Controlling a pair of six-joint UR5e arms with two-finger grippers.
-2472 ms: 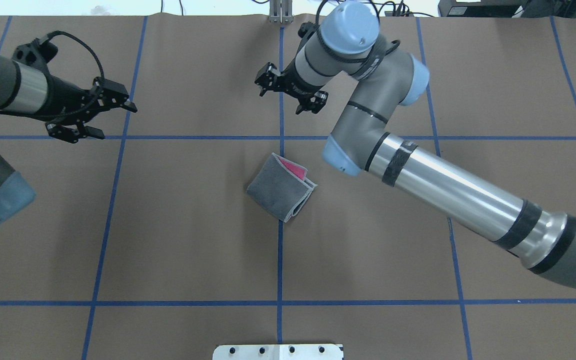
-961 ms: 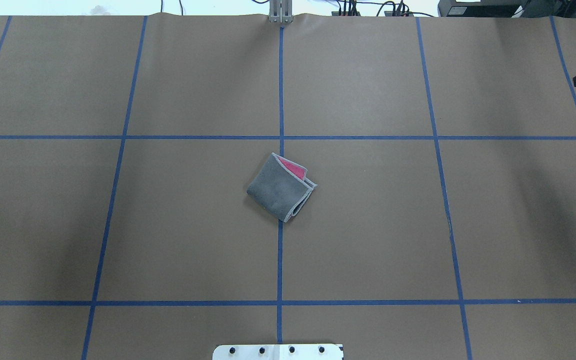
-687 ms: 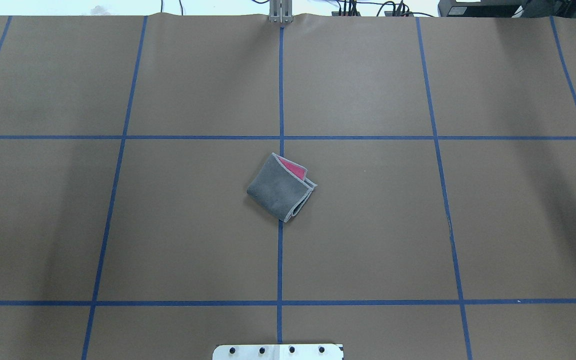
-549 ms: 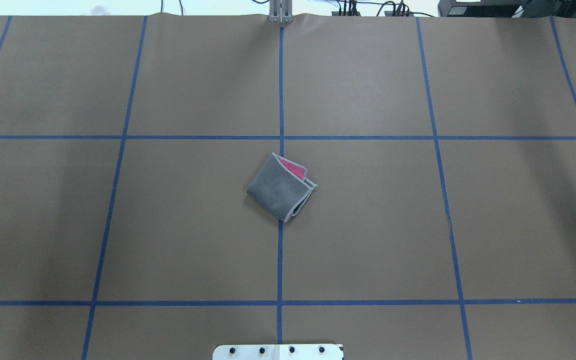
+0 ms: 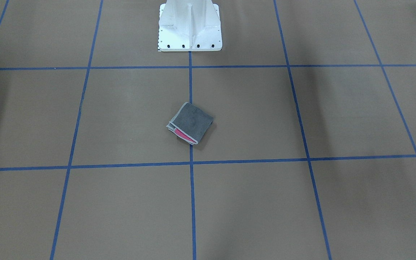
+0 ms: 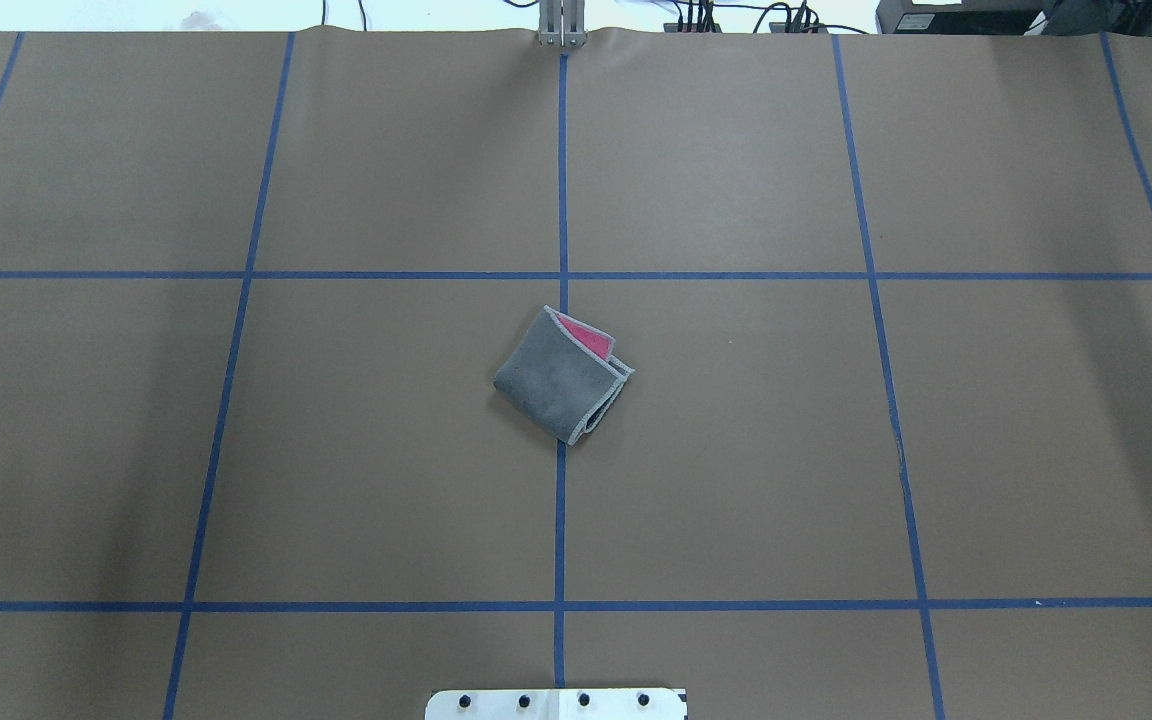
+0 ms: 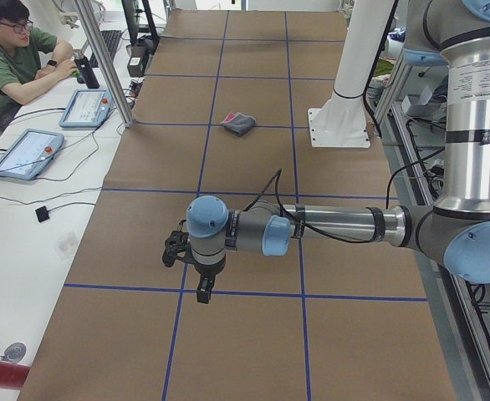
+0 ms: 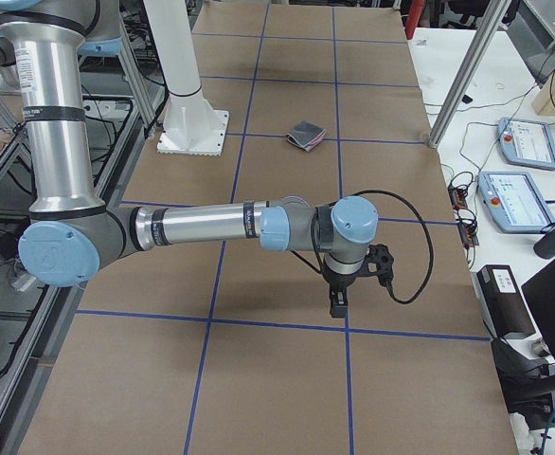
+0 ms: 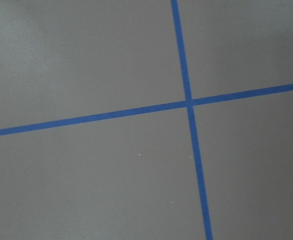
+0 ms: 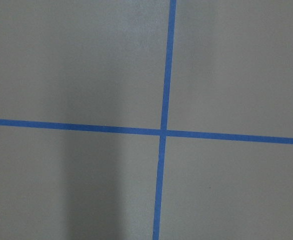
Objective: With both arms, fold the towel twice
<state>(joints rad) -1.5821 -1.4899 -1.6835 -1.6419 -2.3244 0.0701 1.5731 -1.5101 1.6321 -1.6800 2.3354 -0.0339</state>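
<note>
The towel [image 6: 561,375] lies folded into a small square at the table's middle, dark grey face up, with a pink strip showing at its far edge. It also shows in the front view as the towel [image 5: 190,123]. No gripper touches it. The left gripper [image 7: 196,276] hangs over a tape crossing far from the towel [image 7: 238,124]. The right gripper [image 8: 339,299] hangs likewise at the other end, far from the towel [image 8: 307,135]. Both show only in the side views, so I cannot tell whether they are open or shut. Both wrist views hold only brown paper and blue tape.
The white bolted pedestal [image 5: 190,27] stands at the robot's side of the table. Blue tape lines grid the brown paper. A seated person [image 7: 11,58] and tablets [image 7: 86,107] are at a white desk beyond the table's far edge.
Both arms, which hung over the far part of the table 2.5 s ago, have swung outward and left the overhead view. The towel has not moved.
</note>
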